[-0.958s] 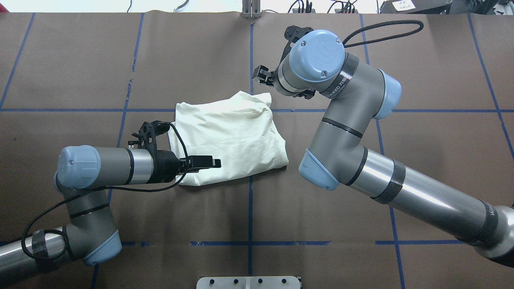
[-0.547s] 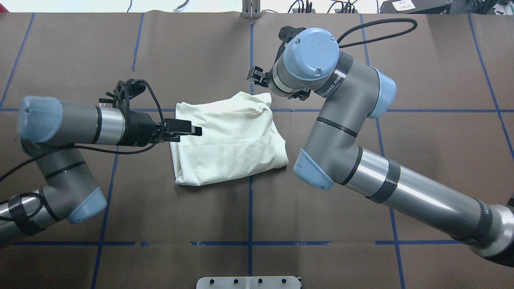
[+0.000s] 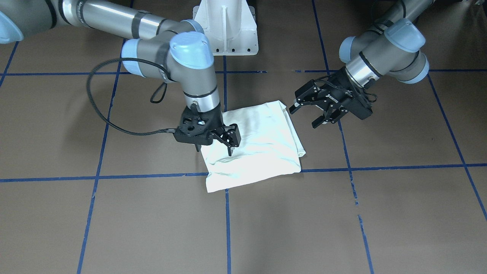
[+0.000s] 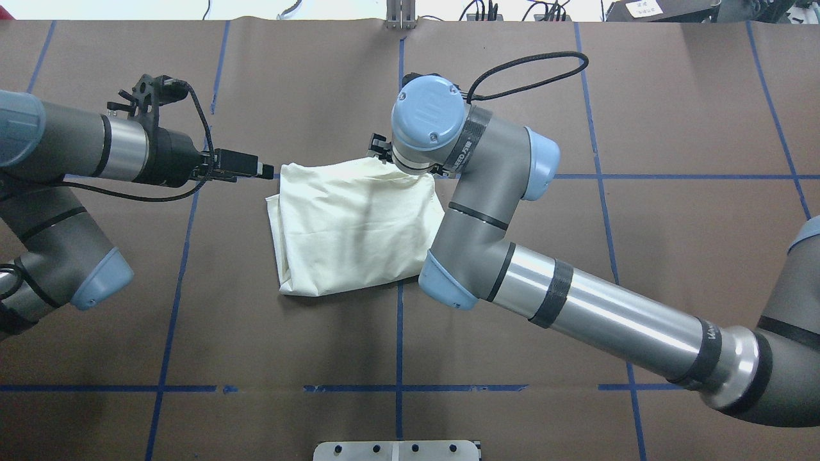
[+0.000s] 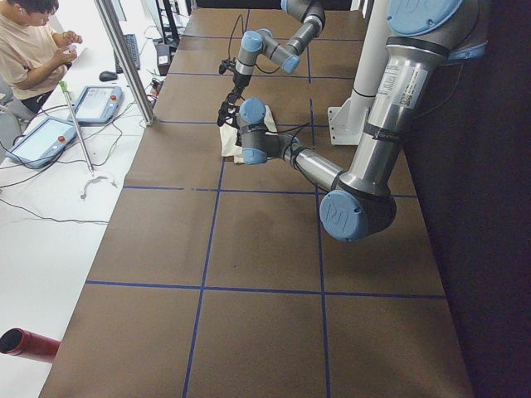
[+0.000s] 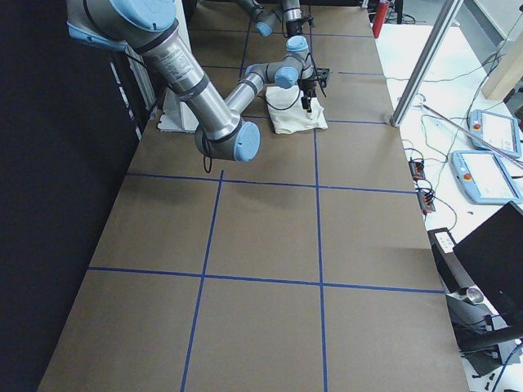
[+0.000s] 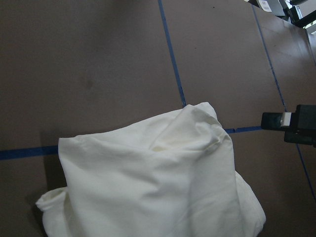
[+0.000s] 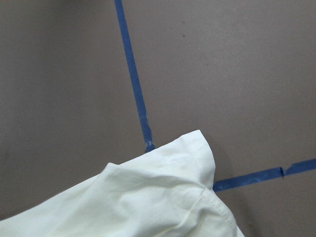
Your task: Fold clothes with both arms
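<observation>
**Folded shirt mid-table, both grippers open**

Your shirt (image 4: 352,224) lies plain side up at the centre of the table (image 4: 512,397), slightly longer side to side. The right gripper (image 3: 214,150) points down over its right edge, jaws apart. The left gripper (image 3: 304,117) hovers just beside the shirt, also spread.

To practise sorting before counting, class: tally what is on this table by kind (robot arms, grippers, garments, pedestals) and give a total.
Robot arms: 2 (left arm, right arm)
Grippers: 2 (left gripper, right gripper)
T-shirt: 1
White pedestal: 1
Total: 6
</observation>
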Robot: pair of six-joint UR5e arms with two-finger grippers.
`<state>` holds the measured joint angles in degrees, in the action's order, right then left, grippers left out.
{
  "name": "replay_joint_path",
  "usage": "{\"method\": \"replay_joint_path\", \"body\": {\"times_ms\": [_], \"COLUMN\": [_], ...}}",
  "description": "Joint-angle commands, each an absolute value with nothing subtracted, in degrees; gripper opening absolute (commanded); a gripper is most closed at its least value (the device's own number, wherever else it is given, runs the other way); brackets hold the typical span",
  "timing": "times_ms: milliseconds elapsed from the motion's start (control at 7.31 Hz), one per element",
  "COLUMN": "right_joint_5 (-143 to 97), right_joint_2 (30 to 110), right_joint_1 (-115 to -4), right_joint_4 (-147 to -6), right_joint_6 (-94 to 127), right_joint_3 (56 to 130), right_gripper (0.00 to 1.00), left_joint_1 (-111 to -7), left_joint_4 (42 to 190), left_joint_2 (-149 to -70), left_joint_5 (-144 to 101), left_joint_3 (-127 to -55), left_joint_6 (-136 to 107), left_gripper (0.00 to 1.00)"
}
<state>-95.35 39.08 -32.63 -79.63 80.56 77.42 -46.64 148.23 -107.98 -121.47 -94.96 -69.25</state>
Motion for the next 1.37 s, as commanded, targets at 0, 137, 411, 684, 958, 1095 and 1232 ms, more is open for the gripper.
{"method": "replay_joint_path", "body": {"times_ms": [0, 137, 411, 684, 958, 1095, 1232], "right_joint_5": [-90.37, -89.31, -88.6, -89.03, -102.04, -106.39, -109.92], "right_joint_2": [38.41, 37.63, 37.35, 36.92, 36.21, 36.65, 38.04], "right_joint_1": [-30.68, -30.41, -30.5, -32.33, -39.25, -42.51, -45.76], "right_joint_4": [-79.63, -79.54, -79.54, -79.37, -79.36, -79.54, -79.72], "right_joint_6": [74.64, 73.49, 71.64, 70.41, 67.43, 63.06, 61.36], "right_joint_3": [72.53, 70.51, 68.48, 68.38, 69.16, 70.13, 71.44], "right_gripper": [1.0, 1.0, 1.0, 1.0, 1.0, 1.0, 1.0], "left_joint_1": [-46.93, -46.93, -46.93, -46.85, -47.02, -48.67, -49.74], "left_joint_4": [148.1, 148.1, 148.18, 148.18, 147.4, 143.48, 140.39], "left_joint_2": [-107.75, -107.67, -107.58, -107.58, -107.75, -107.84, -107.84], "left_joint_5": [-121.64, -121.64, -121.64, -121.55, -121.2, -121.29, -121.38], "left_joint_3": [-95.1, -95.18, -95.27, -95.19, -95.01, -95.27, -95.53], "left_joint_6": [-68.82, -68.82, -68.82, -68.82, -68.73, -68.47, -64.29], "left_gripper": [0.99, 0.99, 0.99, 0.99, 0.99, 0.99, 0.99]}}
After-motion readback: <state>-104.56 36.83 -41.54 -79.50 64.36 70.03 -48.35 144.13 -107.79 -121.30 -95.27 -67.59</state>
